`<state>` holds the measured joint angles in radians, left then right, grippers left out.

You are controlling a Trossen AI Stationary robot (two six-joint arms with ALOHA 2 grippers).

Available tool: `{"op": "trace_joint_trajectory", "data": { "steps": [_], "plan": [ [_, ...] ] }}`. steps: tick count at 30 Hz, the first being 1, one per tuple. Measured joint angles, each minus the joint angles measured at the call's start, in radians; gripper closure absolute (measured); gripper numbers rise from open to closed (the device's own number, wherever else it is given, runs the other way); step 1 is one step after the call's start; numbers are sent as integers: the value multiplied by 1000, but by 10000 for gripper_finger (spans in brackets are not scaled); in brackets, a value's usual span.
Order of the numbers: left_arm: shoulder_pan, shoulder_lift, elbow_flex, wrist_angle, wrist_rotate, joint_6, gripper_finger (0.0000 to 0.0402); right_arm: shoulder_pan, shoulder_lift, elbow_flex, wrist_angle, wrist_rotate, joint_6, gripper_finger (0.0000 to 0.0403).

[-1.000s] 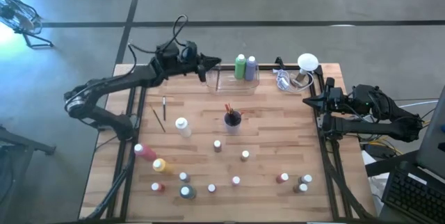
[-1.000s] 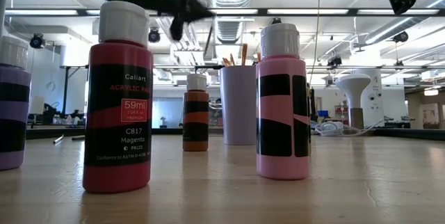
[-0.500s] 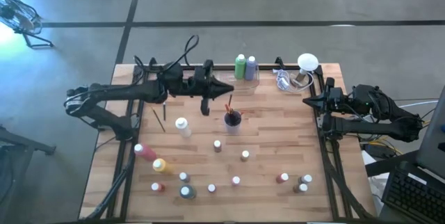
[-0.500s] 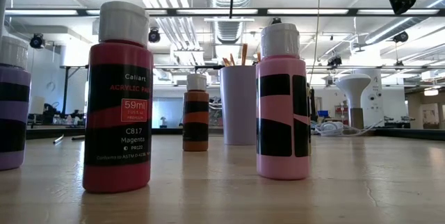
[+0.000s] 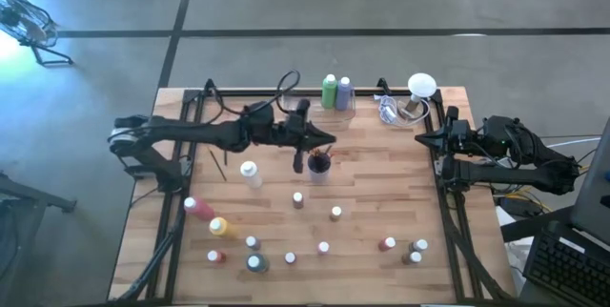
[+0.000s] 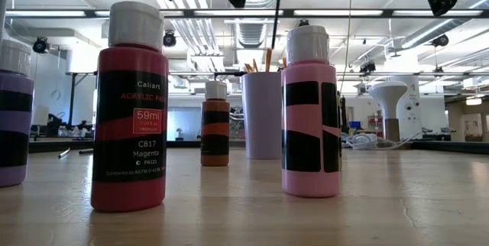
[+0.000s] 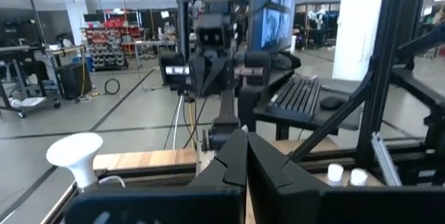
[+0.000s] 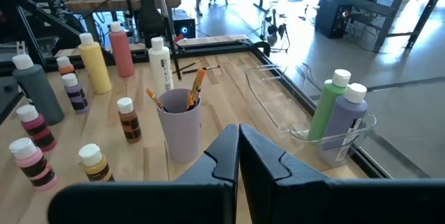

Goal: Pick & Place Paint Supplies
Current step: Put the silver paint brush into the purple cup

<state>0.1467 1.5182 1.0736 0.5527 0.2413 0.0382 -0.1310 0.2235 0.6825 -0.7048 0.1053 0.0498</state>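
My left gripper (image 5: 330,140) is shut and holds a thin paintbrush. It hangs high above the table's middle, just on the far side of a lilac cup (image 5: 318,164) that holds paintbrushes (image 8: 195,85). A clear tray (image 5: 315,109) at the far edge holds a tall green bottle (image 5: 329,91) and a tall purple bottle (image 5: 343,92), both upright. Several small paint bottles stand on the near half, among them a magenta one (image 6: 128,108) and a pink one (image 6: 309,112). Two loose brushes (image 5: 221,157) lie at the left. My right gripper (image 5: 425,138) waits shut at the right edge.
A white tall bottle (image 5: 250,173) stands left of the cup. A pink bottle (image 5: 198,207) and a yellow bottle (image 5: 219,226) stand near the left edge. A white mushroom-shaped object (image 5: 421,86) and a coiled white cable are at the far right corner.
My left gripper has swung from the far edge, beside the tray's left end, toward the near and right edges, and now hangs by the cup. Its wrist has rolled on the way. It stays shut with a thin paintbrush in it. The bottles have not moved.
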Motion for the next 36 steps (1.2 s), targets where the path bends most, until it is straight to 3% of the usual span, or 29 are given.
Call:
{"op": "trace_joint_trajectory", "data": {
  "steps": [4, 14, 36],
  "plan": [
    [1, 28, -33, 83, 1, 12, 401, 0, 0, 0, 0, 0, 0, 394],
    [17, 23, -272, 368, -23, -49, 401, 0, 0, 0, 0, 0, 0, 394],
    [33, 179, -310, 408, 31, -69, 401, 0, 0, 0, 0, 0, 0, 394]
  ]
}}
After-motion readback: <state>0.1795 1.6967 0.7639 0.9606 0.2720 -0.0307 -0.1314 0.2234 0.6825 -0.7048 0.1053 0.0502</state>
